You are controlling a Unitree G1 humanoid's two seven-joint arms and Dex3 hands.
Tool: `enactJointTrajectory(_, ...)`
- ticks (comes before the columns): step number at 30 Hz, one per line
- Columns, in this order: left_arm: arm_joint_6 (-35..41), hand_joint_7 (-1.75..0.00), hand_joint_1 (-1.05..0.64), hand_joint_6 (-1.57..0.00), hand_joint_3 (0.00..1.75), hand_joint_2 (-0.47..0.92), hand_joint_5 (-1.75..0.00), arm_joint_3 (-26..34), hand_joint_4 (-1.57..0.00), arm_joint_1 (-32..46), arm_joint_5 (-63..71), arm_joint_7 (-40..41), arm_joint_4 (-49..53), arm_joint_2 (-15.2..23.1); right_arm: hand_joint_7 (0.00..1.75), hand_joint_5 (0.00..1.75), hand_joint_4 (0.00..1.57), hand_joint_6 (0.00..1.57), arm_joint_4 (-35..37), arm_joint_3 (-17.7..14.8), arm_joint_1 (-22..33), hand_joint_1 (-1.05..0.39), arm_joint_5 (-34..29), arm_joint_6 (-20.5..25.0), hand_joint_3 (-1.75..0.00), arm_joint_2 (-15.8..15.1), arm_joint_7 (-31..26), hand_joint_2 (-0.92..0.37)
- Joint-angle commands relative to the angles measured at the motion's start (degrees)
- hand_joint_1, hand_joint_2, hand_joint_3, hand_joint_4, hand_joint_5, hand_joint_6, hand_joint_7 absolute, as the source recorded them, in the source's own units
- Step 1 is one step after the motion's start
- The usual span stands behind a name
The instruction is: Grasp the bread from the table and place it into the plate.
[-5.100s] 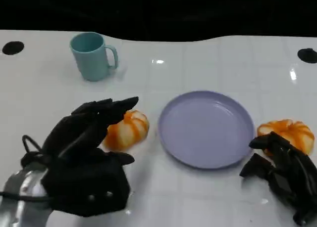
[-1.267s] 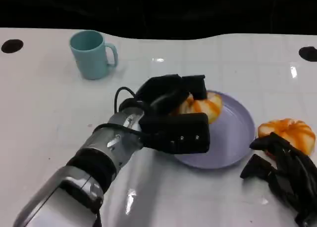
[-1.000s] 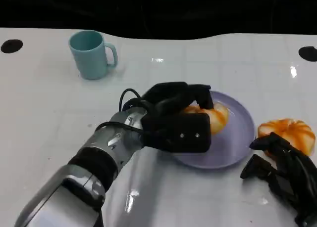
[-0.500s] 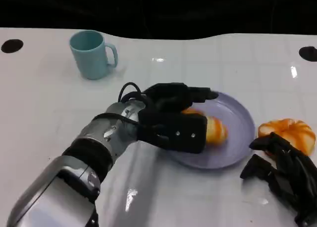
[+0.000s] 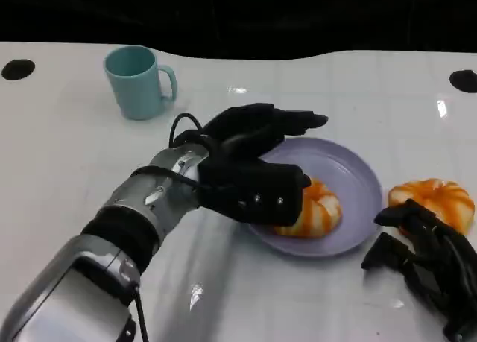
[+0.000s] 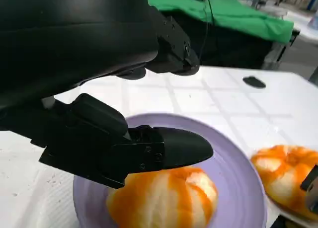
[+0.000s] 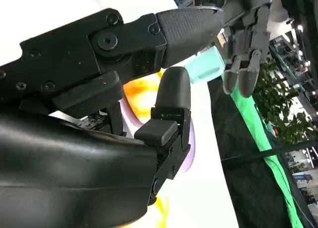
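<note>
Left hand [image 5: 253, 174] hovers with fingers spread, holding nothing, just above the bread [image 5: 311, 210], which sits in the near part of the plate [image 5: 358, 174]. Lift your hand straight up and back left so the fingers don't drag the bread off. Right hand [image 5: 425, 264] rests on the tabletop [image 5: 74, 148] beside a second bread [image 5: 436, 198]; fingers loosely curled, grip state unclear.

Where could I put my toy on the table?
Bare table lies in front of the cup, left of the left hand. More lies behind the plate, toward the far edge. It's crowded around the plate: one bread sits in it, another bread and the right hand are beside it.
</note>
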Motion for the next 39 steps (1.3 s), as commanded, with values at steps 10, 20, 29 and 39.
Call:
enactJointTrajectory(10,-5.7,-0.05,-0.75,-0.33,0.47,0.92,-0.69,15.2,-0.03,11.9,-24.6,-15.2,-10.6,1.5,1.27,1.6,0.63,0.6,1.0,-0.5,0.7,-0.53,-0.1,0.0,-0.22,-1.1,-0.4,-0.92)
enactJointTrajectory(20,7.8,-0.07,-0.69,-0.5,0.4,0.92,-0.65,24.9,-0.31,25.1,-47.3,-27.0,-28.2,-2.4,1.26,1.6,0.61,0.58,-0.1,-0.2,1.0,-0.54,0.0,0.7,-0.19,-0.9,-1.1,-0.92)
enactJointTrajectory(29,33.2,-0.23,-0.58,-0.81,0.39,0.92,-1.11,33.1,-0.62,41.3,-69.8,-31.5,-45.9,-4.7,1.25,1.58,0.64,0.6,-0.7,-0.1,1.5,-0.54,-0.2,0.5,-0.18,-0.7,-1.1,-0.92)
enactJointTrajectory(39,39.3,-0.95,-0.58,-0.67,0.45,0.92,-1.53,36.2,-0.68,47.3,-74.0,-34.2,-49.1,-5.3,1.22,1.55,0.65,0.61,-0.6,-0.3,1.6,-0.53,0.0,0.4,-0.2,-0.7,-1.0,-0.92)
